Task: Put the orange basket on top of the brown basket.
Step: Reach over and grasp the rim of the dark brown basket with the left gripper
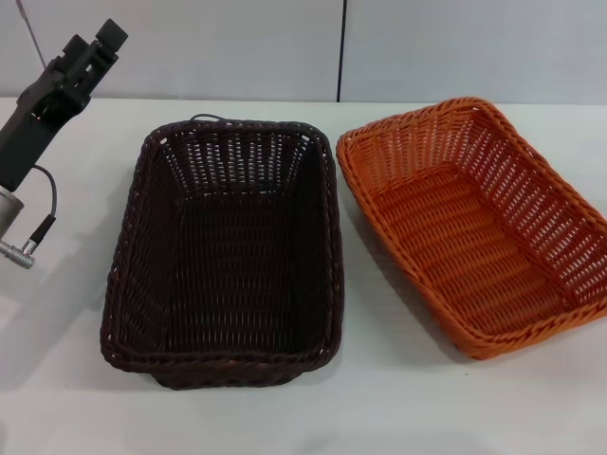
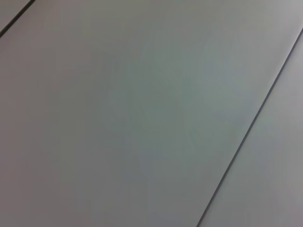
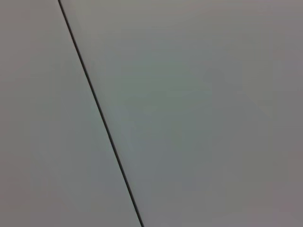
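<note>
You have the orange basket (image 1: 479, 223) upright beside the brown basket (image 1: 228, 251) (rims nearly touching at the far corners), both empty, unstacked.

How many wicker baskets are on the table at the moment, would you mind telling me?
2. The brown basket sits mid-table; the orange basket stands beside it on the robot's right, apart, its far edge cut off by the frame. Neither is stacked.

White table (image 1: 398, 408) with brown basket (image 1: 228, 256) and orange basket (image 1: 479, 223) side by side, apart.
</note>
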`<state>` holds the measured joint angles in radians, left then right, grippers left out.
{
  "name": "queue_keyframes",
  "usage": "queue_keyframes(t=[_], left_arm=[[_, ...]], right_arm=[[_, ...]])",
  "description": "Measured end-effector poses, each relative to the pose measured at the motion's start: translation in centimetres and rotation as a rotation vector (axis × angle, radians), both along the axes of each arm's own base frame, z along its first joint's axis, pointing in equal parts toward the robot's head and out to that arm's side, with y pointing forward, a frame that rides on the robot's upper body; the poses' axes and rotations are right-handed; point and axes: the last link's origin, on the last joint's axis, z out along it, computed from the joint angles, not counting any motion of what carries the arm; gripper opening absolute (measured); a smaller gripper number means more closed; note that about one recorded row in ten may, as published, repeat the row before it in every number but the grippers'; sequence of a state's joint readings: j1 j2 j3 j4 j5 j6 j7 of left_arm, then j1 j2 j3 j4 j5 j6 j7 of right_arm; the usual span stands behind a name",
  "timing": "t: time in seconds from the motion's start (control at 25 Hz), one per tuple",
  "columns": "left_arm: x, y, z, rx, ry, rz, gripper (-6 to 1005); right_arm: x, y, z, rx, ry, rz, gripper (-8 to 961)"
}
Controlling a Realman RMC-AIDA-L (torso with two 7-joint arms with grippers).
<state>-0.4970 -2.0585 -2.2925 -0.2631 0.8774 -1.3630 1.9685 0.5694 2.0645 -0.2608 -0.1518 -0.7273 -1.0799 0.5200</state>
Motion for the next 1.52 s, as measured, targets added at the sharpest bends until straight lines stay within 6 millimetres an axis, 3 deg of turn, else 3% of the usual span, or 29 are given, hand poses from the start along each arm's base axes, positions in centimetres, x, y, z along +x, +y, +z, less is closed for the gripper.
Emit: queue_keyframes(t=[0.68,0.84,1.16,1.36,1.52], left_arm=[[0.2,0.1,-0.7,-0.049,0.007,-0.002,855],[0.6,1.4,-0.5,-0.140,0.012,0.025,854],[1.3,4.6,3.0,-0.383,0.091,0.083,852],[2.5,5.6,5.0,-0.511,0.212,0.113,850],[3.3,5.8,5.6,-0.565,0.309,0.141,849]], right_arm=[[0.4,0.0,-0.2,-0.011,0.008,-0.021,753],[0.2,0.1,-0.2,-0.012,0.008,-0.017,751],[0.4,0.0,-0.2,-0.014,0.008,-0.024,749],[0.7,-0.1,-0.2,-0.017,0.013,-0.044,747],[0.8,-0.1,-0.1,-0.016,0.011,-0.047,746]])
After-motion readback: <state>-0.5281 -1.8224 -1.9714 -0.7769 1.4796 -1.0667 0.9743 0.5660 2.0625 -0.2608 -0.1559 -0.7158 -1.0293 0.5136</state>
